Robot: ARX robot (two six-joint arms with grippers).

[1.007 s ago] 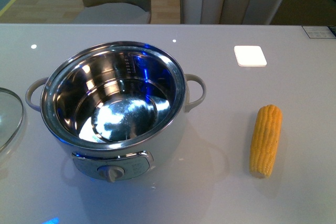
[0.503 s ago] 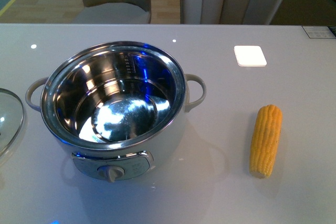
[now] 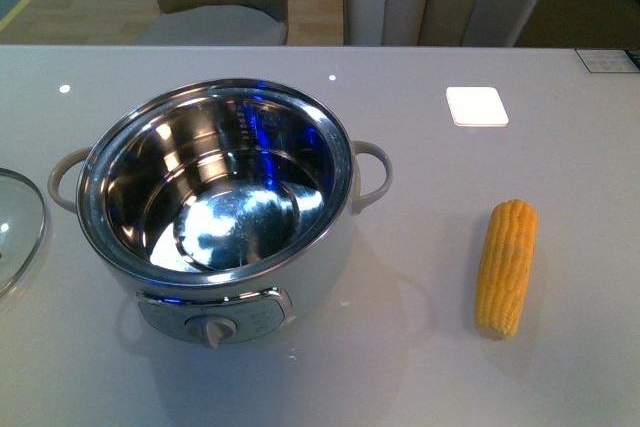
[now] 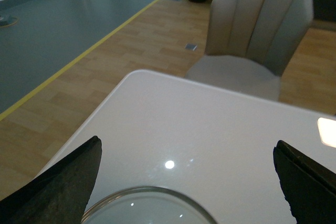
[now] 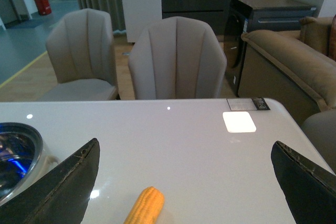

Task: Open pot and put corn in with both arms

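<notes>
- The round white electric cooker pot (image 3: 318,282) with its shiny steel inner bowl stands uncovered, so the opening step looks done. What is left is moving the corn.
- The left gripper (image 4: 187,141) has its jaws spread wide with nothing between them but tabletop. The round glass lid with a metal rim (image 4: 149,205) lies flat on the glossy white table (image 3: 430,367), just short of the gap between those jaws.
- The right gripper (image 5: 185,142) is likewise wide apart and empty. The bare yellow-orange corn cob (image 5: 144,205) lies on the table within the span of these jaws, closer to the finger on the pot's side and not touching either one.
- The pot's steel rim (image 5: 21,153) shows beyond that same finger, outside the gap.
- In the front view the cob (image 3: 506,267) is well apart from the pot, on the far side of its beige loop handle (image 3: 372,175). Neither arm shows in that view.
- Likely trouble: the cob is round and the table slick, so if one finger reaches it first it may roll or skid out of the gap.
- A pinch near one end could let it pivot and slip during the lift.
- Carried too low, it may strike the handle or rim. Released off-centre, it could bounce off the steel and fall outside.
- A careless left arm might nudge the lid along the table.
</notes>
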